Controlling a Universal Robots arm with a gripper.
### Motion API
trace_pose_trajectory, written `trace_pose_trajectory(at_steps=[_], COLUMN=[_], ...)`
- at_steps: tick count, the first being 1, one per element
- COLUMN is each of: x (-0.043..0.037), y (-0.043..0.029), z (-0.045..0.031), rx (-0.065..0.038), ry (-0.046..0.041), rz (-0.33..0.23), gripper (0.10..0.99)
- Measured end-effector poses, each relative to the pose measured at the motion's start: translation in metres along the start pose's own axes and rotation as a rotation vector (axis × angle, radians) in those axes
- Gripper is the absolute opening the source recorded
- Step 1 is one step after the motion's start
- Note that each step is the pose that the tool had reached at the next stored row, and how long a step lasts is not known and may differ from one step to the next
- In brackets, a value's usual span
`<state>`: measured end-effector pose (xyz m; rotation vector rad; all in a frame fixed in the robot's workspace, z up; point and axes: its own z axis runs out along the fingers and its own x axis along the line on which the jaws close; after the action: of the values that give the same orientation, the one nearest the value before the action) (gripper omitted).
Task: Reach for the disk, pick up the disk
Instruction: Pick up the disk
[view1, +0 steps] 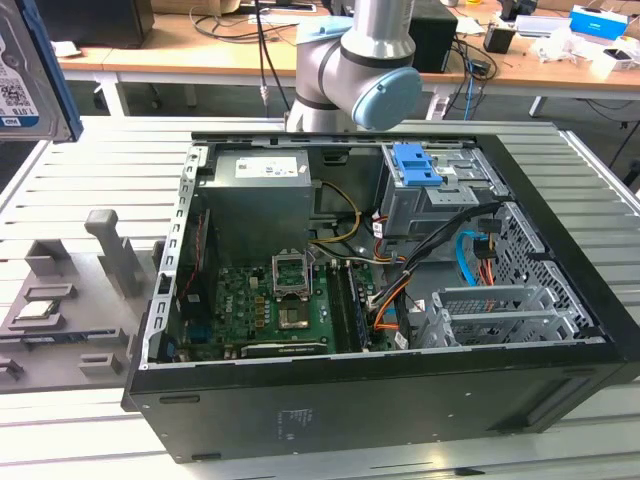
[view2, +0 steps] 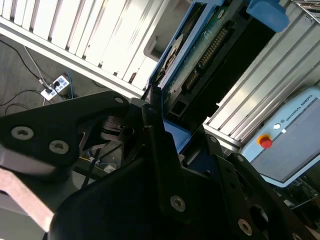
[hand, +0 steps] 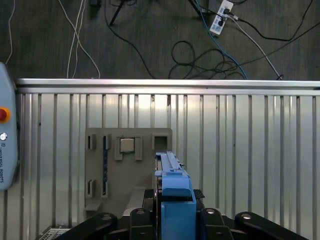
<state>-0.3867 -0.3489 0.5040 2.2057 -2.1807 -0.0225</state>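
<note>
**Disk clamped in the gripper, clear of the table**

We see a slatted metal table (view1: 90, 170) carrying an open black computer case (view1: 380, 400). The case lies on its side with its motherboard (view1: 270, 300), power supply (view1: 260, 195) and grey drive cage (view1: 440, 205) exposed. A blue latch piece (view1: 417, 165) sits on top of that cage. The robot arm (view1: 360, 70) rises behind the case. On the slats towards the exterior view's left, apart from the case, lies a grey fixture plate (view1: 70, 300). A teach pendant (view2: 285, 145) with a red button rests by the table's edge.

The disk (view1: 25, 70) shows in the upper corner at the exterior view's left. It is held in the air, well apart from the case, with its barcode label facing the camera and a blue rail along its edge. In the first wrist view we look down along the disk (hand: 170, 167), which stands on edge above the fixture plate (hand: 100, 200). The second wrist view shows its circuit-board side (view2: 200, 55).

The gripper (hand: 175, 197) has its black fingers (hand: 149, 196) closed on the disk, one on each side of the blue rail. In the second wrist view, one finger (view2: 152, 120) lies across the disk's end.

A small square processor chip (hand: 128, 145) sits in a pocket of the plate.
</note>
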Motion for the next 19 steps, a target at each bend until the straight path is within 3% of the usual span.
trace_pose_trajectory(at_steps=[10,19], x=[-0.0002,-0.0003], y=[-0.0005,-0.0010], z=[-0.0237,-0.0521], rx=[0.000,0.000], ry=[0.0001,-0.0001], rz=[0.000,0.000], gripper=[0.369,0.369])
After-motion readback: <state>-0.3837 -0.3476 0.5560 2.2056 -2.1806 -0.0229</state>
